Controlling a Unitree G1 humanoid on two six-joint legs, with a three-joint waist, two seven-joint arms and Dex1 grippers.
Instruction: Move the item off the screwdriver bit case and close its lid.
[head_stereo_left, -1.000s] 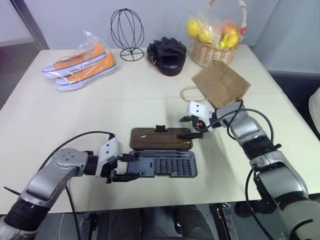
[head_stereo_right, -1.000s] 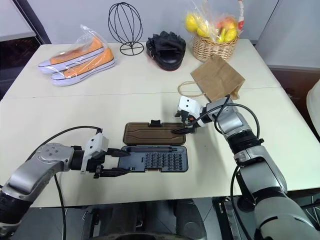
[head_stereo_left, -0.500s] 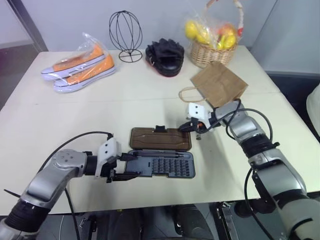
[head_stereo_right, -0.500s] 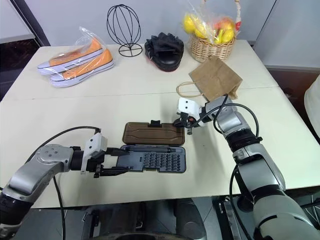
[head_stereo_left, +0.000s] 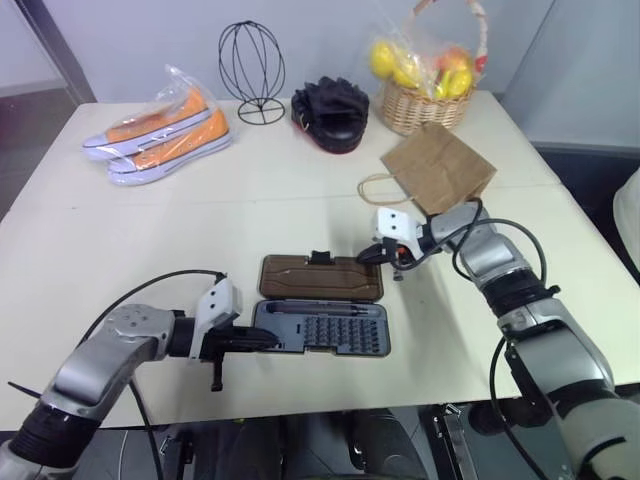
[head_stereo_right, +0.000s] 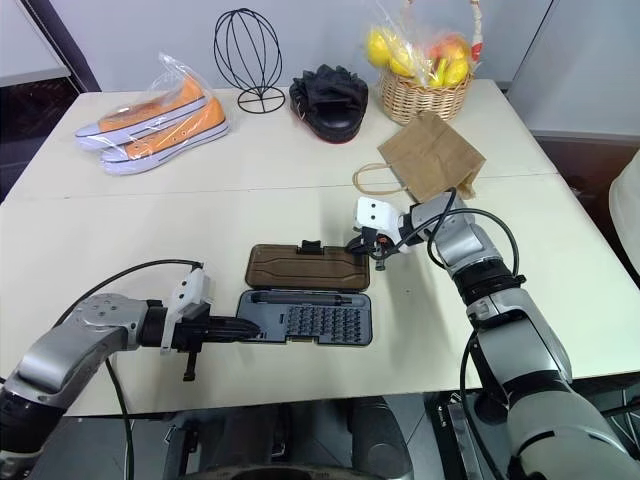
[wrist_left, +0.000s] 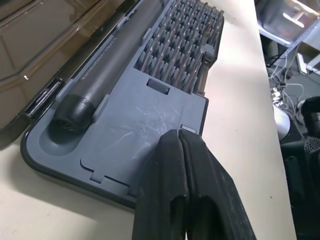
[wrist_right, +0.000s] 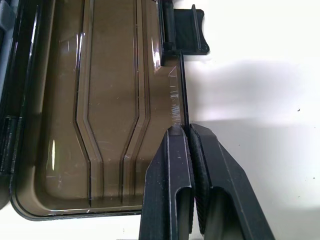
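Fig.: case open, lid (wrist_right: 100, 110) pinched by R gripper (wrist_right: 188, 131).
Lid looks thin, stiff, light; grip far edge nr latch. L gripper (wrist_left: 179, 145) pressed together on screwdriver bit case (head_stereo_left: 325, 327) base.

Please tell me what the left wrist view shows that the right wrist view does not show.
The left wrist view alone: the grey case with its rows of bits, a dark driver handle, and the left tool, shut, over the case's corner. The right wrist view alone: the right tool, shut on the lid's far edge, and the black latch tab. Both share the brown lid, lying open, and the table.
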